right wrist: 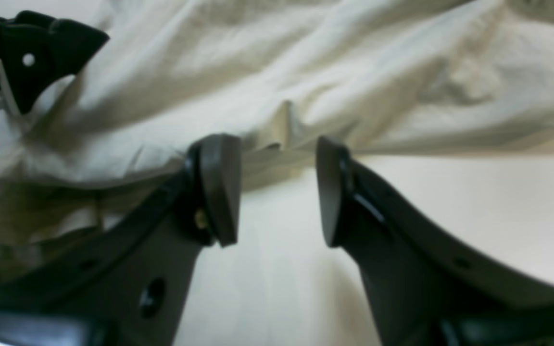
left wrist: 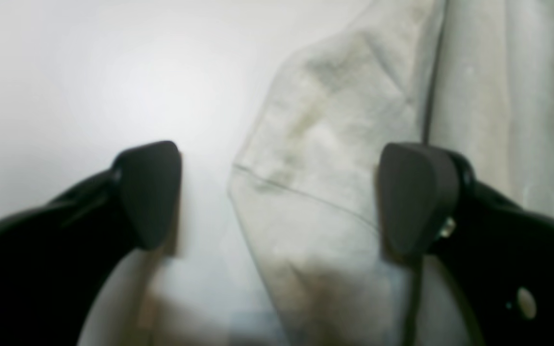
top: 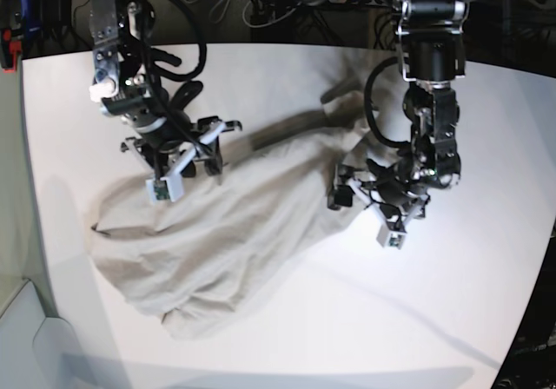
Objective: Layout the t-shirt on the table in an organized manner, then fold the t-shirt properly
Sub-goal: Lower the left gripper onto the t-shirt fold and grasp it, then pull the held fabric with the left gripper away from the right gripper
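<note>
While the t-shirt [top: 226, 233] lies in a crumpled heap across the middle of the white surface [top: 365, 319], both tools sit at its edges. The left tool [left wrist: 277, 197] is wide open and holds nothing; a hemmed flap, maybe a sleeve, lies between its fingers. The right tool [right wrist: 277, 190] is partly open, with a cloth fold just beyond its tips, not gripped.
</note>
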Motion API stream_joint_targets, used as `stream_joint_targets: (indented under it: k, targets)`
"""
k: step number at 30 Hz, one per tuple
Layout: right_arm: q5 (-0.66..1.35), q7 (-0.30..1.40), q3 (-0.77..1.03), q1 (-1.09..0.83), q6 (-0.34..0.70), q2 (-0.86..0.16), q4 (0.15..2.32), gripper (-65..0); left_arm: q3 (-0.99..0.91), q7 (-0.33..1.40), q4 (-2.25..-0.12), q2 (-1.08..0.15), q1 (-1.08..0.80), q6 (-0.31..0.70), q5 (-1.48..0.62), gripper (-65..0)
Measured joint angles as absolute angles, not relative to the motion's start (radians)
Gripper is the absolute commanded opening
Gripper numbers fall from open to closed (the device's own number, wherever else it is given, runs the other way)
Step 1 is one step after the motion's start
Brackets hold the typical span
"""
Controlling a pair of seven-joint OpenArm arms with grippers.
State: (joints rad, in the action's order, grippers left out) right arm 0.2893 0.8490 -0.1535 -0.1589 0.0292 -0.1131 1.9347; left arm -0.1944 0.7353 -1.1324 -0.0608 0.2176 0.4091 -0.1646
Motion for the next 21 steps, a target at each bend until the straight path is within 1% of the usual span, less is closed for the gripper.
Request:
stream_joint_targets:
  k: [3, 4, 11, 13, 17, 19, 21]
  targets:
    - [0.289, 0.849, -0.154, -0.159, 0.029, -0.113, 1.935, -38.8, -0.195, 0.73, -1.132, -0.061, 0.216, 0.408, -0.165, 0.0]
    - [0.289, 0.849, -0.154, -0.159, 0.029, -0.113, 1.935, -38.8, -0.195, 0.73, -1.132, -0.061, 0.216, 0.408, -0.165, -0.9]
    - [0.289, 0.85, -0.154, -0.159, 0.029, -0.113, 1.935, -38.8, -0.198, 0.724, -1.128, -0.066, 0.216, 0.385, -0.151, -26.5]
    - [0.289, 0.849, -0.154, -0.159, 0.029, -0.113, 1.935, -38.8, -0.201, 0.725, -1.126, -0.067, 0.216, 0.377, -0.149, -35.6]
    - [0.289, 0.85, -0.154, -0.159, 0.029, -0.113, 1.935, -38.8, -0.201, 0.732, -1.125, -0.066, 0.215, 0.366, -0.15, -51.7]
    - [0.289, 0.85, -0.154, -0.159, 0.029, -0.113, 1.935, -38.8, -0.201, 0.732, -1.125, -0.066, 0.214, 0.366, -0.154, -56.9]
    - [0.289, 0.85, -0.154, -0.159, 0.029, -0.113, 1.935, -38.8, -0.201, 0.732, -1.116, -0.065, 0.214, 0.366, -0.166, -59.8]
